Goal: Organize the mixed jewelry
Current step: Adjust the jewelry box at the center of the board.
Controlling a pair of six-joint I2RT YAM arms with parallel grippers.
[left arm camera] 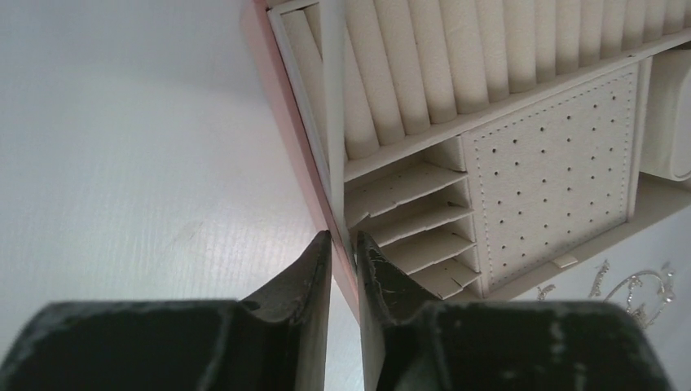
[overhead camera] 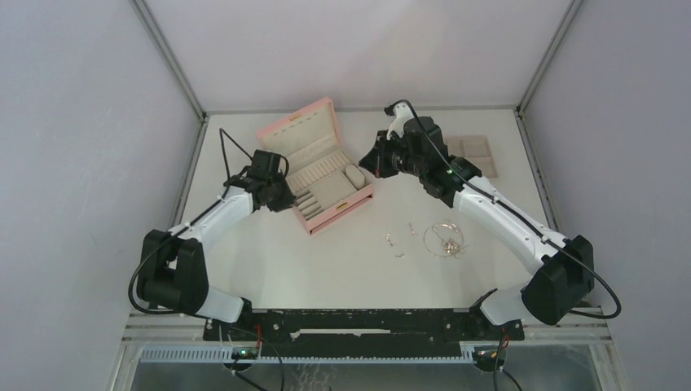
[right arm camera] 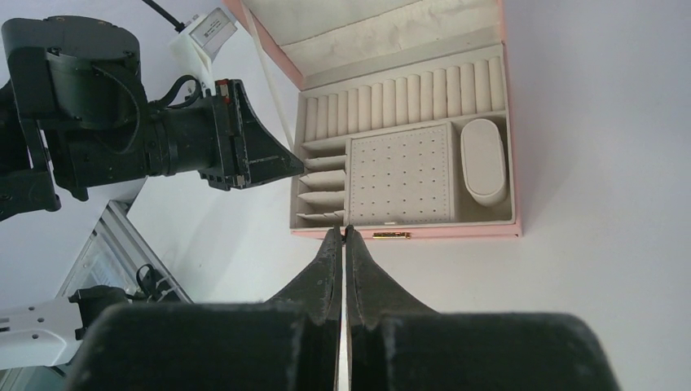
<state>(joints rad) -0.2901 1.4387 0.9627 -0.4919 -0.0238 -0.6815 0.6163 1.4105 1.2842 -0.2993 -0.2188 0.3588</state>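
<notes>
L gripper [left arm camera: 342, 244] jaws stood narrow astride box [left arm camera: 281, 106] side wall; can't tell if gripping. R gripper [right arm camera: 343, 234] jaws pressed together. Jewelry [overhead camera: 444, 239] lay on table [overhead camera: 326, 269], apart from box.

The top external camera sits high up and well back from the pink box [overhead camera: 295, 129], looking down and forward, so the box appears small and left of centre. The left wrist camera hangs very close over the box's left wall and faces across its compartments. The right wrist camera stands farther off on the box's latch side, facing its open lid. All three views share the box.
</notes>
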